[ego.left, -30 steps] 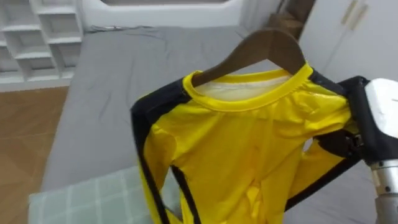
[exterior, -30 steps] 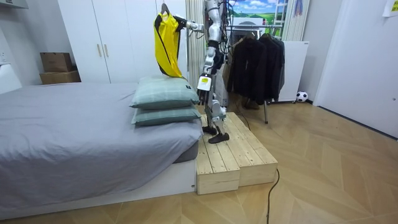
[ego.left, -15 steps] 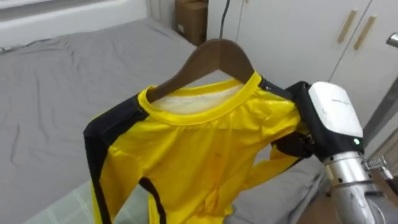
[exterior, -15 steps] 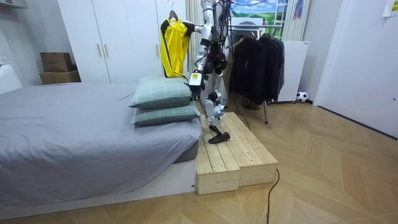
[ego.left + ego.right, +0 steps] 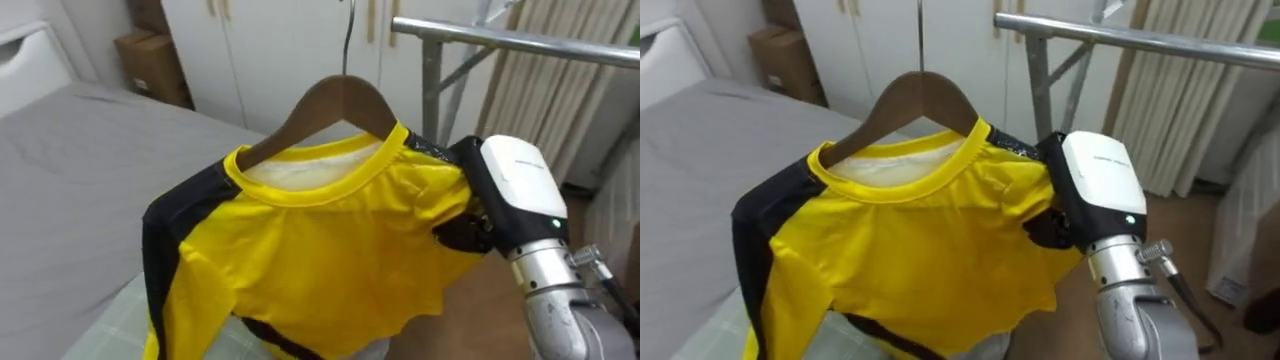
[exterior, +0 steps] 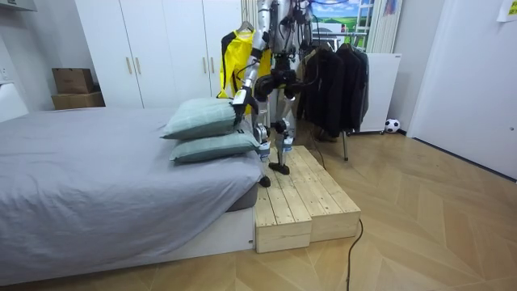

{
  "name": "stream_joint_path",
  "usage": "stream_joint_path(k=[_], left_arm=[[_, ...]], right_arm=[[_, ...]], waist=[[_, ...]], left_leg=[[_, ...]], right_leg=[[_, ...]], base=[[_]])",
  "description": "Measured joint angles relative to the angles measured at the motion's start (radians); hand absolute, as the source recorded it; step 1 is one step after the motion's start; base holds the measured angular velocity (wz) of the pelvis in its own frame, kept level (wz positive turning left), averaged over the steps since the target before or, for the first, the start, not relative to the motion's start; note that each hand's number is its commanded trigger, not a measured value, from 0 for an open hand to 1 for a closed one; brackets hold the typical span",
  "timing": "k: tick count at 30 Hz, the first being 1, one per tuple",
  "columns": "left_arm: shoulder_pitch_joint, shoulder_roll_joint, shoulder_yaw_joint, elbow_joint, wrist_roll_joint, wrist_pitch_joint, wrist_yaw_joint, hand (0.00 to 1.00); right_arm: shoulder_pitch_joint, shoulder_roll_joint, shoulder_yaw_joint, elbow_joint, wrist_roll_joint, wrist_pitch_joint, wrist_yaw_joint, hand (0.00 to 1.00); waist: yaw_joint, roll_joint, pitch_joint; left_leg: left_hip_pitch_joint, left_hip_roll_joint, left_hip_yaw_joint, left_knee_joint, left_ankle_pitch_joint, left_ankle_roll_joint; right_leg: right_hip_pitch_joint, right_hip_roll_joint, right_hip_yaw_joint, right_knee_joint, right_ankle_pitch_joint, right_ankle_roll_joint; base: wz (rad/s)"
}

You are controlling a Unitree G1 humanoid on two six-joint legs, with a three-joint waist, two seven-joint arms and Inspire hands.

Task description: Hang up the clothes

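Yellow shirt (image 5: 320,250) with black trim sits on a wooden hanger (image 5: 340,100), held up in the air in front of the robot. Right robot hand (image 5: 515,185) comes in from the lower right and is at the shirt's shoulder on the view's right. Its white back faces the camera and its dark underside is pressed into the cloth. It is shut, pinching the hanger's end through the fabric.

The hanger's thin metal hook (image 5: 347,40) points straight up and is free. It stands left of the end of the metal rail (image 5: 520,42) and apart from it, so the shirt is not yet hung. White wardrobe (image 5: 280,40) is behind, with a cardboard box (image 5: 150,60) at its foot. Grey bed (image 5: 70,150) is on the left, and a green checked pillow (image 5: 115,325) lies below the shirt.

In the room view the robot stands on a wooden platform (image 6: 303,194) beside the bed's pillow end, with dark clothes (image 6: 331,81) hanging on the rack behind it. Left robot hand (image 6: 239,100) is low, just by the top pillow; its state cannot be told.
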Motion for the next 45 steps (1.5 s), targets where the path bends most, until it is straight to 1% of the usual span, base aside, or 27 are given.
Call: stream_joint_path(k=[1,2,3,4,5,6,7,9,11,12,13,14,15,16,17,18,19,20,21,22,23,24,25,29,33,39,45], left_arm=[[-0.001,-0.006,0.000,0.000,0.000,0.010,0.012,0.00],[-0.003,-0.008,0.000,0.000,0.000,0.018,0.017,0.00],[-0.008,-0.010,0.000,0.000,0.000,0.033,0.025,0.00],[-0.009,-0.014,0.000,0.000,0.001,0.034,0.039,0.00],[-0.010,-0.014,0.000,0.000,0.001,0.034,0.042,0.00],[-0.017,-0.013,0.003,0.000,0.001,0.034,0.054,0.00],[-0.028,-0.013,0.003,0.000,0.001,0.034,0.065,0.00],[-0.047,-0.013,0.004,0.000,0.000,0.034,0.080,0.00],[-0.054,-0.011,0.005,-0.001,0.000,0.033,0.094,0.00],[-0.055,-0.011,0.007,-0.001,0.000,0.032,0.106,0.00],[-0.055,-0.011,0.009,-0.001,0.000,0.032,0.111,0.00],[-0.055,-0.011,0.010,-0.001,-0.001,0.032,0.112,0.00],[-0.054,-0.011,0.014,0.000,-0.008,0.032,0.112,0.00],[-0.054,-0.011,0.018,0.008,-0.026,0.032,0.116,0.00],[-0.054,-0.011,0.018,0.016,-0.031,0.032,0.120,0.00],[-0.053,-0.013,0.019,0.036,-0.039,0.031,0.122,0.00],[-0.052,-0.007,0.019,0.050,-0.039,0.031,0.122,0.00],[-0.051,-0.002,0.019,0.053,-0.039,0.031,0.123,0.00],[-0.051,0.010,0.020,0.052,-0.039,0.031,0.124,0.00],[-0.050,0.010,0.026,0.052,-0.039,0.031,0.126,0.00],[-0.050,0.006,0.039,0.053,-0.040,0.031,0.126,0.00],[-0.048,0.007,0.053,0.059,-0.040,0.031,0.126,0.00],[-0.046,0.008,0.060,0.060,-0.040,0.031,0.127,0.00],[-0.047,0.008,0.060,0.050,-0.050,0.031,0.127,0.00],[-0.046,0.008,0.059,0.047,-0.069,0.026,0.127,0.00],[-0.046,0.008,0.059,0.045,-0.069,0.026,0.129,0.00],[-0.043,0.007,0.055,0.045,-0.069,0.026,0.125,0.00]], right_arm=[[0.000,0.006,0.007,-0.003,-0.007,-0.002,0.001,1.00],[0.000,0.010,0.008,-0.004,-0.011,-0.005,0.002,1.00],[0.000,0.016,0.007,-0.004,-0.023,-0.006,0.002,1.00],[0.000,0.015,0.004,-0.007,-0.034,-0.006,0.002,1.00],[0.000,0.014,0.002,-0.007,-0.034,-0.006,0.002,1.00],[0.000,0.012,-0.009,-0.009,-0.035,-0.002,0.002,1.00],[0.000,0.009,-0.020,-0.016,-0.037,0.010,0.002,1.00],[0.001,0.007,-0.031,-0.037,-0.040,0.024,0.002,1.00],[0.008,0.008,-0.033,-0.041,-0.040,0.027,0.002,1.00],[0.026,0.009,-0.035,-0.044,-0.040,0.030,0.003,1.00],[0.041,0.015,-0.041,-0.044,-0.040,0.031,0.009,1.00],[0.050,0.019,-0.046,-0.044,-0.040,0.032,0.012,1.00],[0.070,0.022,-0.054,-0.044,-0.040,0.038,0.015,1.00],[0.083,0.025,-0.056,-0.044,-0.038,0.051,0.019,1.00],[0.087,0.025,-0.057,-0.044,-0.037,0.055,0.022,1.00],[0.100,0.023,-0.059,-0.042,-0.033,0.056,0.022,1.00],[0.130,0.021,-0.070,-0.041,-0.032,0.057,0.015,1.00],[0.139,0.021,-0.074,-0.039,-0.034,0.059,0.011,1.00],[0.129,0.023,-0.071,-0.037,-0.034,0.061,0.010,1.00],[0.124,0.023,-0.068,-0.037,-0.036,0.060,0.010,1.00],[0.122,0.019,-0.068,-0.037,-0.039,0.060,0.009,1.00],[0.122,0.018,-0.067,-0.037,-0.042,0.066,0.011,1.00],[0.120,0.017,-0.070,-0.037,-0.043,0.069,0.011,1.00],[0.107,0.015,-0.084,-0.037,-0.062,0.080,0.011,1.00],[0.095,0.010,-0.093,-0.037,-0.063,0.080,0.011,1.00],[0.071,0.009,-0.092,-0.054,-0.064,0.076,0.012,1.00],[0.055,0.012,-0.089,-0.054,-0.077,0.076,0.045,1.00]], waist=[[-0.013,0.000,-0.0012],[-0.023,0.000,-0.0013],[-0.036,-0.004,-0.0040],[-0.052,-0.009,-0.0072],[-0.057,-0.013,-0.0091],[-0.065,-0.021,-0.0115],[-0.073,-0.028,-0.0145],[-0.075,-0.036,-0.0145],[-0.079,-0.051,-0.0154],[-0.080,-0.060,-0.0202],[-0.081,-0.069,-0.0186],[-0.081,-0.071,-0.0176],[-0.078,-0.071,-0.0173],[-0.067,-0.070,-0.0161],[-0.053,-0.067,-0.0137],[-0.037,-0.060,-0.0053],[-0.034,-0.062,-0.0048],[-0.026,-0.072,-0.0083],[-0.005,-0.104,-0.0081],[0.000,-0.108,-0.0065],[0.001,-0.089,-0.0055],[0.008,-0.078,-0.0076],[0.002,-0.073,-0.0082],[-0.001,-0.067,-0.0094],[-0.001,-0.064,-0.0085],[0.005,-0.067,-0.0104],[0.005,-0.066,-0.0103]], left_leg=[[-0.008,0.019,0.045,-0.005,0.005,0.003],[-0.012,0.026,0.071,-0.005,0.006,0.003],[-0.013,0.044,0.118,-0.008,0.009,0.003],[-0.012,0.047,0.144,-0.007,0.013,0.010],[-0.011,0.045,0.151,-0.007,0.013,0.010],[-0.009,0.034,0.159,-0.009,0.012,0.012],[-0.008,0.030,0.158,-0.013,0.014,0.016],[-0.007,0.029,0.163,-0.013,0.016,0.016],[0.002,0.030,0.173,-0.012,0.014,0.018],[0.004,0.032,0.182,-0.013,0.011,0.022],[0.006,0.033,0.198,-0.013,0.010,0.025],[0.005,0.035,0.207,-0.013,0.009,0.026],[0.004,0.045,0.234,-0.019,0.007,0.028],[0.008,0.066,0.273,-0.024,0.006,0.030],[0.017,0.081,0.302,-0.027,0.005,0.031],[0.040,0.102,0.366,-0.025,-0.005,0.022],[0.069,0.108,0.409,-0.026,-0.015,0.006],[0.085,0.106,0.429,-0.023,-0.020,-0.002],[0.090,0.100,0.447,0.004,-0.031,-0.016],[0.083,0.097,0.444,0.021,-0.034,-0.024],[0.065,0.113,0.398,0.033,-0.033,-0.034],[0.063,0.122,0.361,0.020,-0.029,-0.040],[0.065,0.128,0.340,0.007,-0.024,-0.049],[0.075,0.131,0.311,-0.014,-0.020,-0.059],[0.105,0.125,0.310,-0.037,-0.017,-0.062],[0.112,0.120,0.313,-0.049,-0.016,-0.062],[0.126,0.117,0.311,-0.064,-0.015,-0.063]], right_leg=[[0.000,0.014,0.032,-0.039,0.023,0.021],[0.000,0.014,0.033,-0.058,0.034,0.030],[0.000,0.008,0.024,-0.086,0.061,0.038],[0.000,-0.001,0.013,-0.104,0.086,0.042],[0.000,-0.006,0.010,-0.110,0.095,0.041],[0.000,-0.007,0.019,-0.114,0.109,0.037],[0.004,-0.004,0.041,-0.126,0.117,0.037],[0.011,0.001,0.061,-0.145,0.131,0.041],[0.020,0.005,0.077,-0.153,0.136,0.043],[0.021,0.007,0.084,-0.161,0.141,0.047],[0.021,0.010,0.099,-0.169,0.147,0.050],[0.020,0.010,0.102,-0.175,0.152,0.055],[0.021,0.009,0.101,-0.197,0.163,0.072],[0.015,-0.003,0.061,-0.209,0.168,0.082],[0.007,-0.027,0.004,-0.186,0.154,0.073],[-0.021,-0.090,-0.164,-0.057,0.080,0.049],[-0.013,-0.179,-0.272,0.072,0.020,0.077],[-0.012,-0.217,-0.291,0.108,-0.020,0.099],[-0.015,-0.241,-0.301,0.109,-0.065,0.125],[-0.014,-0.233,-0.304,0.092,-0.074,0.097],[0.000,-0.199,-0.299,0.045,-0.059,0.092],[0.025,-0.173,-0.290,-0.006,-0.025,0.061],[0.040,-0.154,-0.290,-0.043,0.000,0.038],[0.056,-0.131,-0.286,-0.075,0.014,0.030],[0.077,-0.128,-0.285,-0.092,0.015,0.033],[0.087,-0.129,-0.286,-0.093,0.019,0.037],[0.102,-0.130,-0.290,-0.109,0.020,0.039]], base=[[-0.69],[-0.61],[-0.54],[-0.49],[-0.38],[-0.22],[-0.20],[-0.20],[-0.24],[-0.26],[-0.28],[-0.39],[-0.53],[-0.67],[-0.85],[-0.56],[-0.38],[-0.25],[-0.38],[-0.45],[-0.43],[-0.38],[-0.33],[-0.11],[0.00],[0.00],[0.01]])
